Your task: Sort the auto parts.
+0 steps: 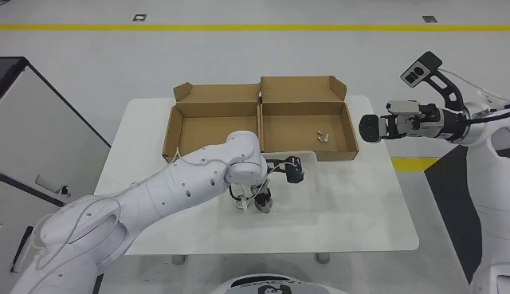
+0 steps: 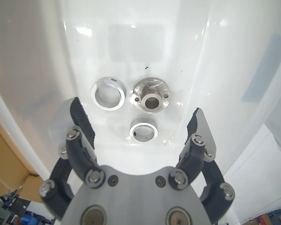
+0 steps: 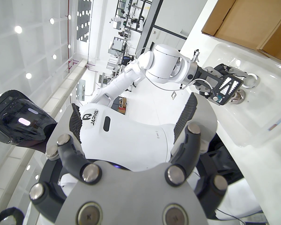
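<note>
Top view: the left gripper (image 1: 253, 198) hangs mid-frame. Above it, the right box (image 1: 307, 127) holds small white bits (image 1: 323, 135); the left box (image 1: 211, 131) looks bare.

Left wrist view: its jaws are wide open and empty, over the small ring (image 2: 143, 132) in the white tray (image 2: 140, 36). Best to go straight down, then squeeze softly.

Right wrist view: the right gripper (image 3: 134, 105) is open and empty.

White glossy arms (image 1: 199, 184) carry thin wrist cables. Black fingers (image 2: 80, 118) (ribbed pads) are fixed by silver screws.

Small pale pieces (image 1: 323, 135) in one cardboard box (image 1: 291, 131), too small to identify.
</note>
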